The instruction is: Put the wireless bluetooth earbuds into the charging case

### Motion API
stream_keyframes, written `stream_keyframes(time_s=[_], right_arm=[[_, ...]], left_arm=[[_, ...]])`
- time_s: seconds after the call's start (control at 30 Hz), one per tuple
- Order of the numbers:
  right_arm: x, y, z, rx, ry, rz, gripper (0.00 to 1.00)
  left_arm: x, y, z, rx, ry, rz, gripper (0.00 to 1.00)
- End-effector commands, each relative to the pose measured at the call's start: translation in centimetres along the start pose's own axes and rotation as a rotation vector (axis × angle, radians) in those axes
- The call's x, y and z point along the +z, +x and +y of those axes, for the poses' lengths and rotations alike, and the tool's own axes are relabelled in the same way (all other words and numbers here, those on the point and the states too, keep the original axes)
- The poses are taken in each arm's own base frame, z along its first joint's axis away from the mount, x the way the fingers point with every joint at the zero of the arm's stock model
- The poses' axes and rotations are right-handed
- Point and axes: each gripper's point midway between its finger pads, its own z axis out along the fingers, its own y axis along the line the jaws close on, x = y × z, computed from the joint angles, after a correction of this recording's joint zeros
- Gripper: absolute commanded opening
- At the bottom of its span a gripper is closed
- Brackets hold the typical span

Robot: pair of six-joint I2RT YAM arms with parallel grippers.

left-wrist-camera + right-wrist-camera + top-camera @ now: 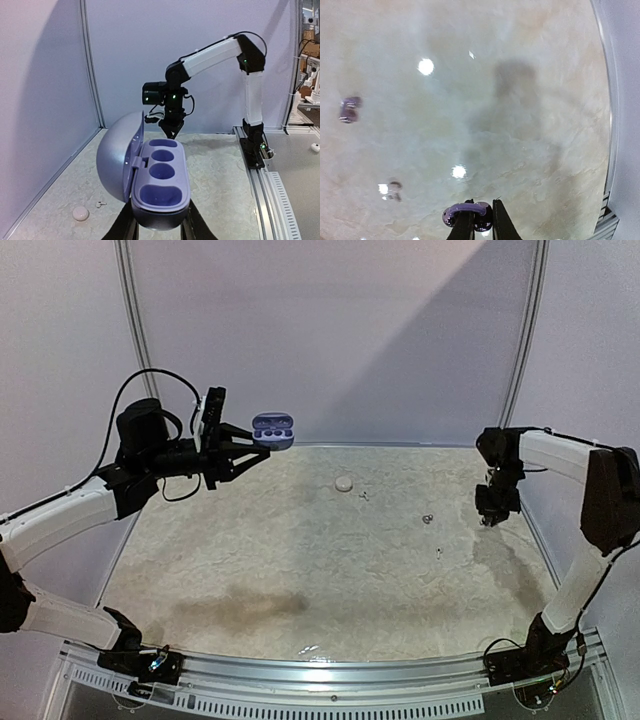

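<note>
Top external view: the left gripper (pixel 255 445) held the charging case (pixel 272 430) in the air over the far-left part of the table (pixel 300 580), well apart from the right gripper (pixel 490 512), which hung low over the right side.
Left tool: pressed against the two sides of the case's base; in the left wrist view the lid stood open to the left and the recesses looked empty.
Right tool: fingers nearly together, pinching the held earbud (pixel 449 215) at their very tips; it was clear of the table.
Other buds: two loose earbuds (pixel 350 109) lay on the table apart from each other, between the two arms.
Also there: a round white object (pixel 344 482) on the table toward the far side.
Handling, judged: each bud was tiny, glossy and surely very light, so it would be slippery, could easily squirt out of a hard pinch, and would roll if dropped.
Where to hold, judged: across the bud's widest part, centred between the pads, with the end that seats in the recess left clear.
Case, judged: a smooth, rigid shell, best kept level with its recesses facing up.
Step, judged: one bud was in hand and none was seated yet, so the carry across to the case came next.
Risk: the grip was only at the tips, so a tilt or a bump on the case rim could flick the bud away.
</note>
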Motion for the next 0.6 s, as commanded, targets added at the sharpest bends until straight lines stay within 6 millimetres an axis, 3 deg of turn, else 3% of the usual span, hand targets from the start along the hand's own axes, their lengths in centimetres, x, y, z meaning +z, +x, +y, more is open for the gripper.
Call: stream_keyframes(time_s=[0.0, 0.03, 0.17, 0.33, 0.43, 0.57], right_arm=[[-9.3, -3.4, 3.5, -0.072, -0.077, -0.325, 0.00], [-11.4, -3.7, 4.9, -0.096, -0.107, -0.392, 0.00], [-23.7, -3.0, 12.0, -0.232, -0.291, -0.749, 0.00], [-37.3, 0.9, 19.4, -0.334, -0.546, -1.119, 0.00], [-42.3, 3.6, 22.7, -0.393, -0.615, -1.271, 0.00], [-45.2, 6.9, 27.4, -0.500, -0.694, -1.365, 0.00]], left_arm=[[0.2, 0.5, 1.3, -0.007, -0.065, -0.014, 0.00], [0.3, 0.6, 1.6, -0.008, -0.081, -0.013, 0.00], [1.0, 0.2, 2.3, -0.007, -0.131, -0.039, 0.00], [2.3, -1.0, 2.8, 0.049, -0.162, -0.085, 0.00], [3.0, -1.5, 3.0, 0.098, -0.180, -0.094, 0.00], [3.4, -1.9, 2.8, 0.159, -0.186, -0.108, 0.00]])
